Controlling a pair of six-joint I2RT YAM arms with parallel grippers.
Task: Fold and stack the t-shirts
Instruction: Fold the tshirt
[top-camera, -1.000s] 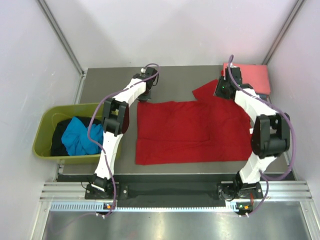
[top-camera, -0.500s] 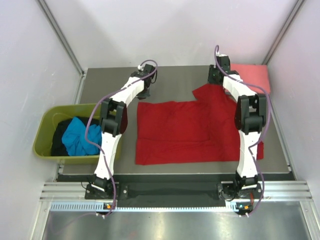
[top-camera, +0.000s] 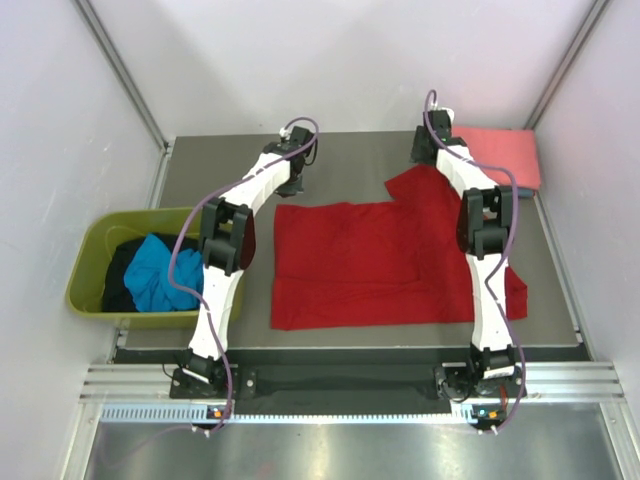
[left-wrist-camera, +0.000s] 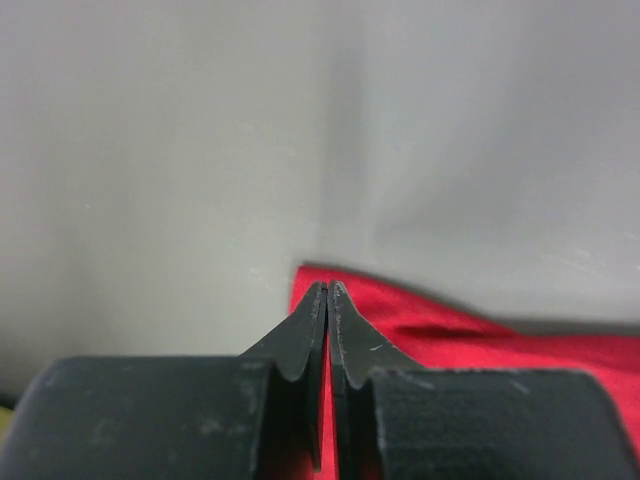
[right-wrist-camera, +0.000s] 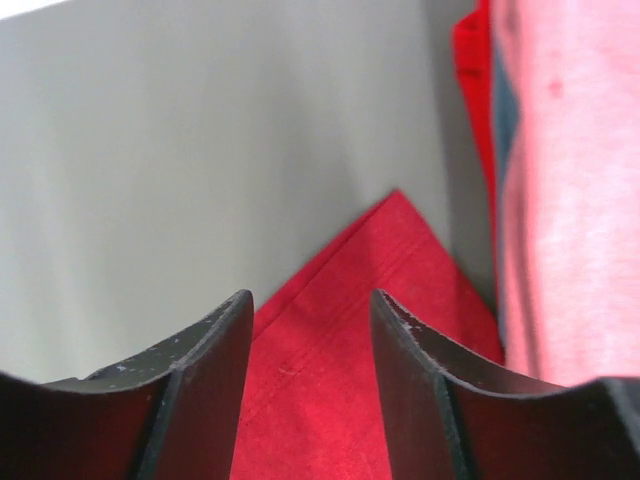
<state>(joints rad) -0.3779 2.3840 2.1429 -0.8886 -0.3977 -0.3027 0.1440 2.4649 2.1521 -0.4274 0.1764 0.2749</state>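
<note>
- Bright red cloth t-shirt (top-camera: 380, 260) lies flat on the grey bench (top-camera: 350, 150), near side already folded in.
- Left jaws clenched at its far-left corner (pinching cloth? can't tell); right jaws released over the far sleeve.
- Next, probably: right closes on that sleeve.

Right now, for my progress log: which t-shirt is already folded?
The salmon-pink t-shirt in the far right corner, a compact rectangle. The red t-shirt lies only partly folded; the turquoise t-shirt and black t-shirt sit bunched in the olive-green tub.
</note>
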